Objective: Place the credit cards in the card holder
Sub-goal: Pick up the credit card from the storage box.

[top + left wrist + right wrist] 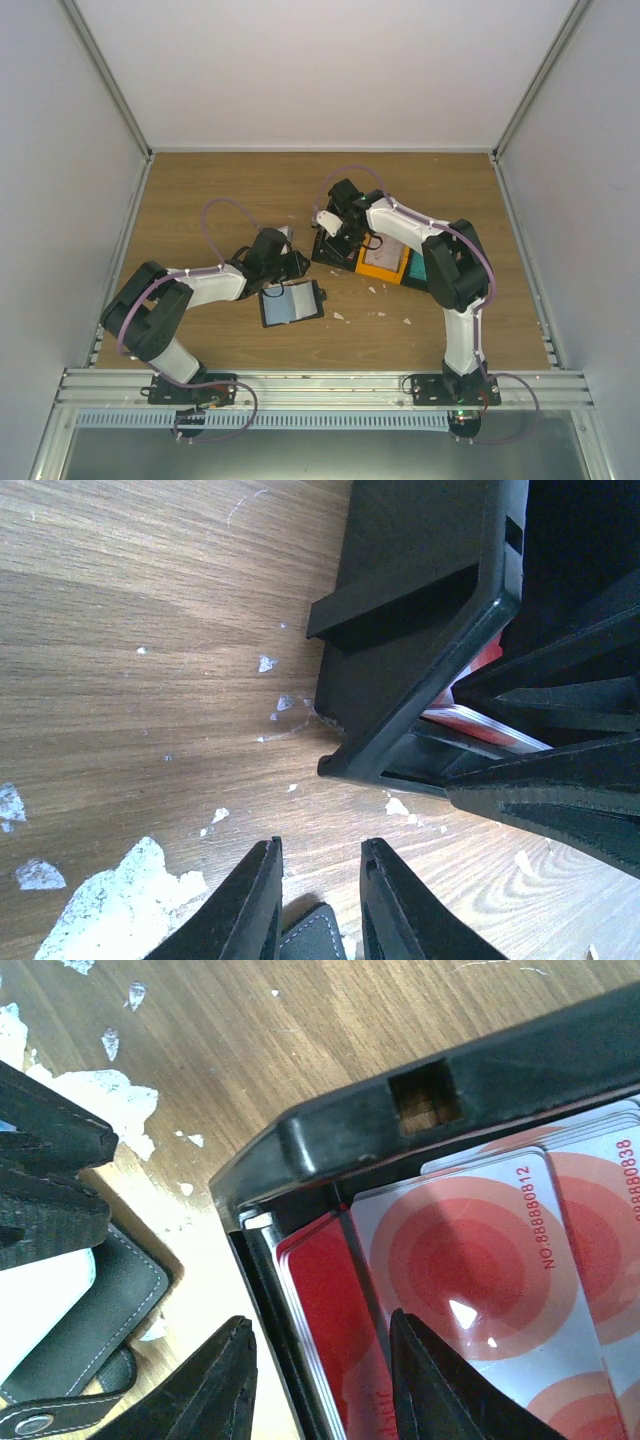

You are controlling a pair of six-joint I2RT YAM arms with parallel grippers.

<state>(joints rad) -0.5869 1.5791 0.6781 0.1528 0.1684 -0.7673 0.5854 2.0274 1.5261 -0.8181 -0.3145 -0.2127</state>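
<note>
- Credit cards [470, 1270] lie in a pile inside the black box [330, 1135] on the desk [220, 190]. The top ones are red and white.
- The card holder [291, 304] lies open on the desk, near the box.
- The left hand [320, 852] hangs part open over a corner of the card holder.
- The right hand [320, 1322] hangs over the cards at the box's edge, fingers apart, holding nothing.
- I think the step is picking up a card. Next, the right hand needs to go down, close on just one card, and lift it.

table [150, 630]: matt wood grain
bin [400, 1130] beneath right gripper [320, 1360]: smooth black plastic
credit cards [470, 1260]: glossy plastic
card holder [120, 1300]: matt stitched leather
</note>
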